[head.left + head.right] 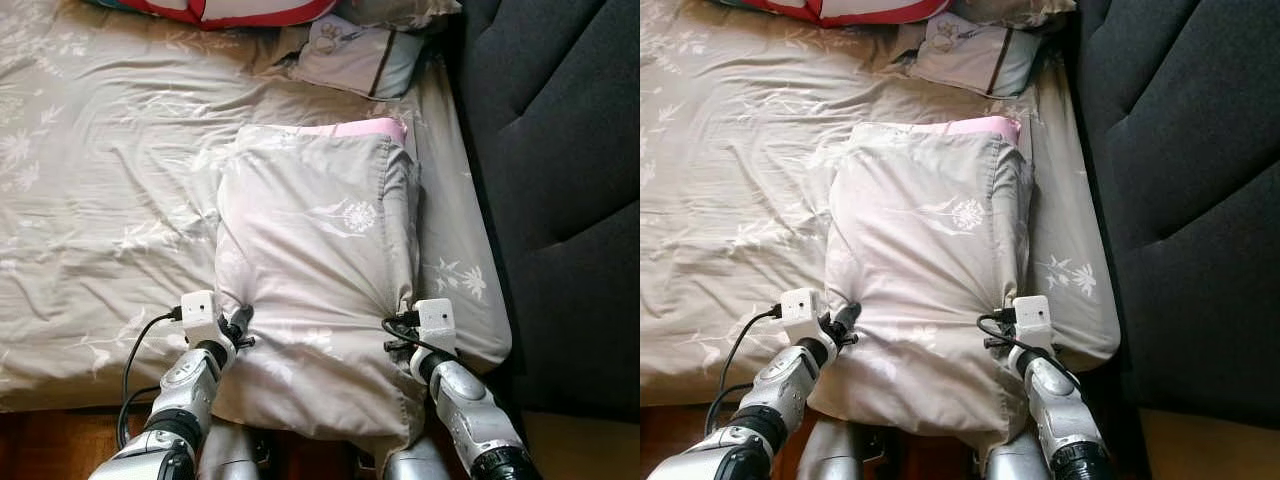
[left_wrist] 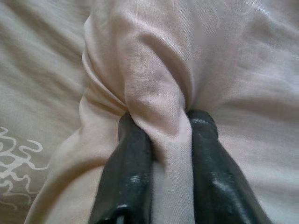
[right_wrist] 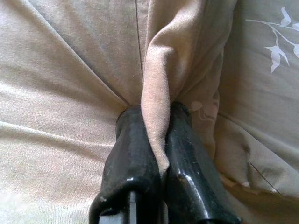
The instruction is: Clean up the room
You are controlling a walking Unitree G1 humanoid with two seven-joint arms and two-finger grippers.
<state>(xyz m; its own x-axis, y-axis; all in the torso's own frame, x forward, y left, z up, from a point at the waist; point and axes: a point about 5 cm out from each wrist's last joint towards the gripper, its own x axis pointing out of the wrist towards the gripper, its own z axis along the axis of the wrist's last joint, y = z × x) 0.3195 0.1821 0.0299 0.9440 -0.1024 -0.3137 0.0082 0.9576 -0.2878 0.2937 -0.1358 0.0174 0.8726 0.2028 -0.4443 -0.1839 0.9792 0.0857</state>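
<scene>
Left gripper (image 2: 159, 140): both black fingers (image 2: 128, 172) pinched tight on a bunched fold of the pillow (image 1: 320, 270), cloth squeezed between them at the pillow's near left edge. Right gripper (image 3: 156, 126): same state, clamped on a narrow ridge of the pillowcase at the near right edge, next to a seam.

Pillow: large, pale grey-beige case with faint white flower print, one clear bloom near its middle. Fabric creases radiate from both grip points. Far end shows a strip of pink inner layer peeking out of the open case. Near end hangs over the bed edge between the two arms.

It lies lengthwise on the bed (image 1: 90, 200), toward the right side; the sheet has a matching floral print and is wrinkled. Beyond it, near the far end, a smaller pillow (image 1: 355, 55) and a red-and-white cushion (image 1: 240, 10). Dark padded headboard (image 1: 560, 160) runs along the bed's right side. Wood floor (image 1: 40, 440) below the near edge.
</scene>
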